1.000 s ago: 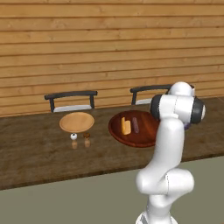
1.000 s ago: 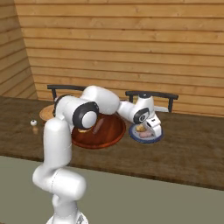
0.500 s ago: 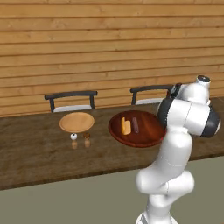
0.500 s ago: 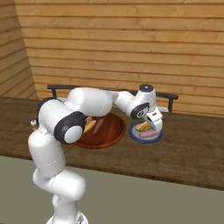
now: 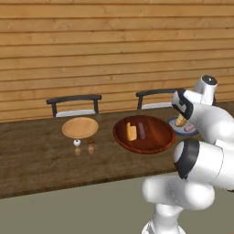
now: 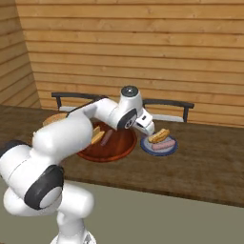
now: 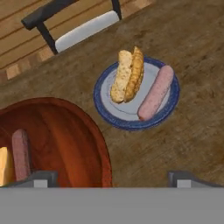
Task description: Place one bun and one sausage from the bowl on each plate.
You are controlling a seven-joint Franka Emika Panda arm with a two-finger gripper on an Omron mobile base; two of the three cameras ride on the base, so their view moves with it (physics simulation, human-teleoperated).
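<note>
Seen from my hand, my gripper (image 7: 109, 177) hangs above the table (image 7: 192, 144) with its jaws spread wide and nothing between them. Below lies the blue plate (image 7: 105, 107), carrying one bun (image 7: 127, 75) and one sausage (image 7: 155, 92) side by side. Just beside it sits the dark wooden bowl (image 5: 155, 139), holding a second bun (image 5: 131, 131) and a second sausage (image 5: 141, 130). The tan plate (image 5: 80, 127) rests well apart, near two small shakers (image 5: 77, 143). Two chairs (image 5: 74, 105) stand behind the table.

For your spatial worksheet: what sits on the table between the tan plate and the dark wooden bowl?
In the left base view, bare tabletop separates the tan plate and the bowl; two small shakers stand just before the plate.
</note>
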